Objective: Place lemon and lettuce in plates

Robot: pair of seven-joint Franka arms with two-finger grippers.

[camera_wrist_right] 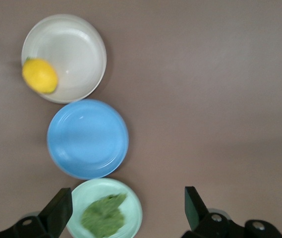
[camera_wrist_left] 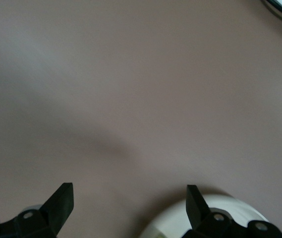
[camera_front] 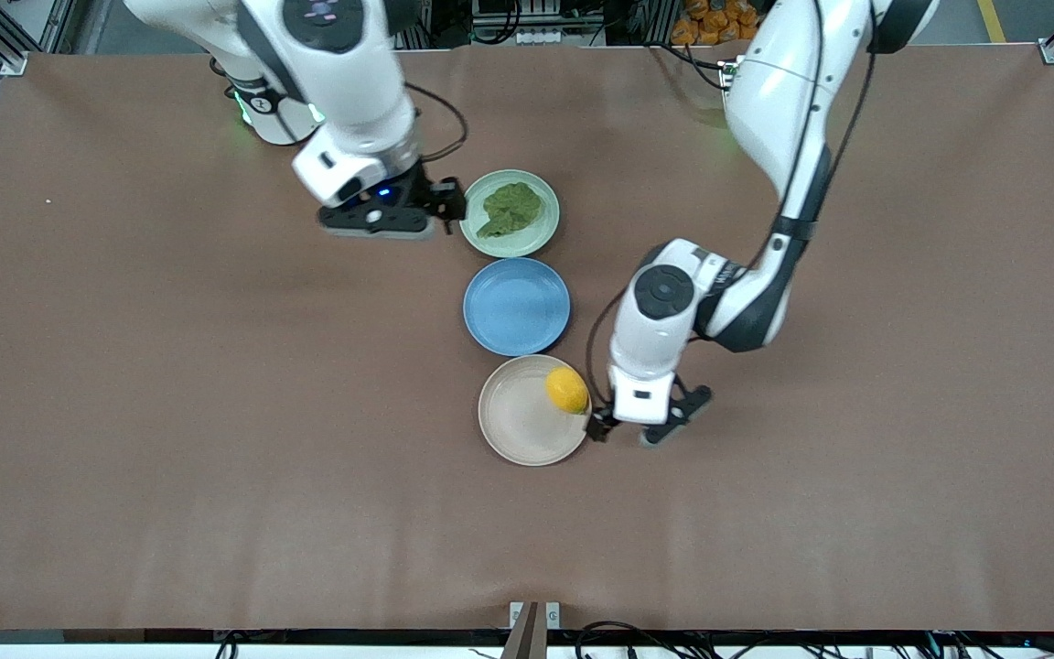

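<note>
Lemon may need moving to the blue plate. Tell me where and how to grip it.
Grip the lemon across its narrow middle, from straight above. It lies on its side at the beige plate edge nearest the open left gripper; its rounded flanks suit the fingers better than its tapering ends.

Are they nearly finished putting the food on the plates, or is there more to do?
It looks done. The lettuce lies in the mint green plate, and the lemon sits in the beige plate near its rim. The blue plate between them holds nothing. The left pincer and right pincer are open and hold nothing.
</note>
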